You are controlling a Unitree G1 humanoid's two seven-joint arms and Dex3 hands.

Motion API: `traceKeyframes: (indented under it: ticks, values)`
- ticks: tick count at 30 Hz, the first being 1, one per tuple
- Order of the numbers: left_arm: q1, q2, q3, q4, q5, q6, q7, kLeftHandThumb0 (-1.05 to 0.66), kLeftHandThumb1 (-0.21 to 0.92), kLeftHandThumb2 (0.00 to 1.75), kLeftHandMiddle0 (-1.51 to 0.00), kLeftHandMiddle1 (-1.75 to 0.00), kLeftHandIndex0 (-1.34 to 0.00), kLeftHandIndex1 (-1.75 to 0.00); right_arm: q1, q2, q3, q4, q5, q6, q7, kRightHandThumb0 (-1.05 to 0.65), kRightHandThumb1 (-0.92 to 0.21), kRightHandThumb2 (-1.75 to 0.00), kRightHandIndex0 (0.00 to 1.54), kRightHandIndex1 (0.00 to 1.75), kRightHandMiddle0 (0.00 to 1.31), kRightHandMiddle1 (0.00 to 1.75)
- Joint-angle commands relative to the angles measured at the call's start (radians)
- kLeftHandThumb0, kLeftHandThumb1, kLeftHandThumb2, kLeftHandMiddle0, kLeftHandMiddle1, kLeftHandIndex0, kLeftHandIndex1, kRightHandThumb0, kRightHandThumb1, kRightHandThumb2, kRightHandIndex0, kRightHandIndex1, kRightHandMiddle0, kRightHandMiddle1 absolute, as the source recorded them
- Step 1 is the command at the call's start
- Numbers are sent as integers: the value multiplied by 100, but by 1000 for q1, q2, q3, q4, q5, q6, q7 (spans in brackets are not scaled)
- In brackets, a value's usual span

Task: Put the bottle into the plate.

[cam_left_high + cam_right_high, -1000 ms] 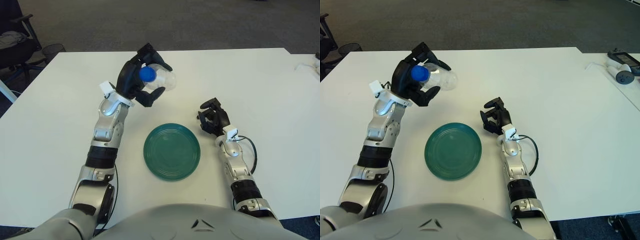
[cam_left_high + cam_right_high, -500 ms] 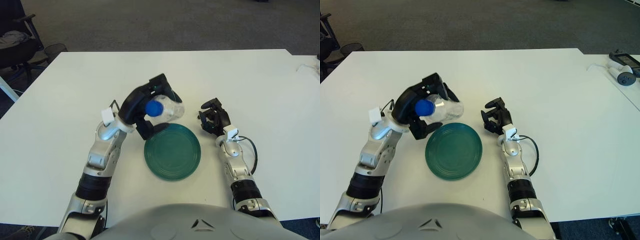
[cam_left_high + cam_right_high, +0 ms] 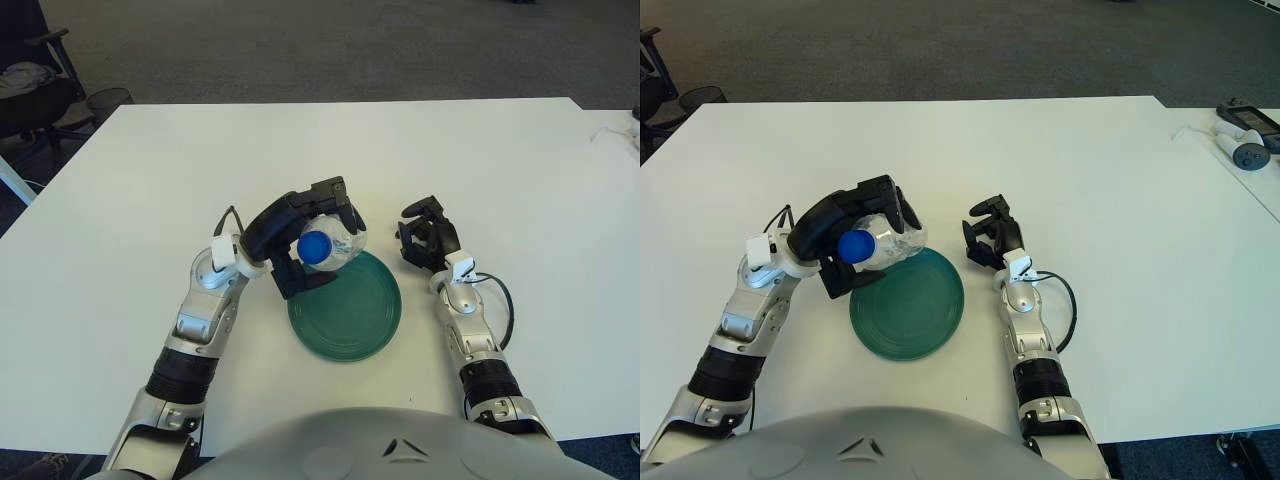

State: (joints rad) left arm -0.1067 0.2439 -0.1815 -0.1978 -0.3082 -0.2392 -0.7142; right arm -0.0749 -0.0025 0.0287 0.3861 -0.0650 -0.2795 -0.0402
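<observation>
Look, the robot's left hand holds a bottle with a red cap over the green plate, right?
Not quite: the cap is blue, not red, as the left eye view shows. The left hand does hold the bottle over the green plate's far left edge.

clear plastic bottle (image 3: 335, 243), glossy plate (image 3: 355, 315)

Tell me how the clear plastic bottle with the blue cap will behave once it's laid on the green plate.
The clear plastic bottle with the blue cap looks empty, so probably light. Held sideways in the left hand, its round body may roll on the green plate, though the raised rim should likely stop it.
</observation>
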Motion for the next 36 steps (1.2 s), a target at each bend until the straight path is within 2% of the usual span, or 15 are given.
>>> traceKeyframes:
  ticks: [1, 7, 9, 12, 18, 20, 22, 23, 25, 36]
  values:
    - [-14, -4, -38, 27, 40, 9, -6, 0, 2, 162, -88, -161, -62, -175, 53, 4, 2, 64, 4, 76, 10, 0, -65, -87, 45, 159, 18, 175]
    - [-13, -3, -39, 50, 91, -12, 20, 0, 3, 160, -87, -160, -61, -175, 55, 7, 2, 59, 2, 83, 3, 0, -64, -89, 46, 160, 17, 175]
    - [-18, -5, -36, 72, 119, -43, 29, 0, 3, 160, -87, -160, -61, -175, 56, 9, 1, 60, 2, 81, 1, 0, -64, -90, 46, 160, 17, 175]
    - [-52, -13, -37, 161, 199, -161, 52, 0, 2, 161, -88, -160, -62, -175, 57, 9, -1, 63, 5, 76, 2, 0, -63, -90, 46, 160, 18, 175]
    - [-122, 0, -48, 290, 274, -325, 48, 0, -1, 165, -89, -161, -64, -175, 57, 11, -2, 66, 9, 75, 6, 0, -63, -91, 46, 161, 18, 174]
    - [-188, 15, -62, 399, 340, -444, 51, 0, -2, 167, -87, -167, -67, -173, 55, 11, -3, 68, 11, 73, 9, 0, -63, -91, 46, 162, 17, 174]
    - [-249, 26, -78, 516, 436, -597, 85, 0, -4, 169, -86, -171, -69, -171, 55, 9, -1, 67, 8, 75, 9, 0, -63, -91, 46, 162, 17, 174]
    - [-268, 27, -76, 557, 503, -676, 131, 0, -3, 169, -85, -172, -70, -169, 56, 8, -1, 66, 6, 76, 9, 0, -63, -91, 46, 162, 17, 175]
    - [-288, 26, -66, 603, 589, -777, 195, 0, -3, 169, -84, -173, -71, -168, 58, 7, 1, 63, 4, 76, 8, 0, -63, -91, 46, 162, 17, 175]
    - [-347, 16, -41, 750, 831, -1014, 435, 0, -6, 173, -86, -175, -70, -173, 65, 7, 1, 54, 8, 76, 13, 0, -63, -91, 45, 162, 18, 175]
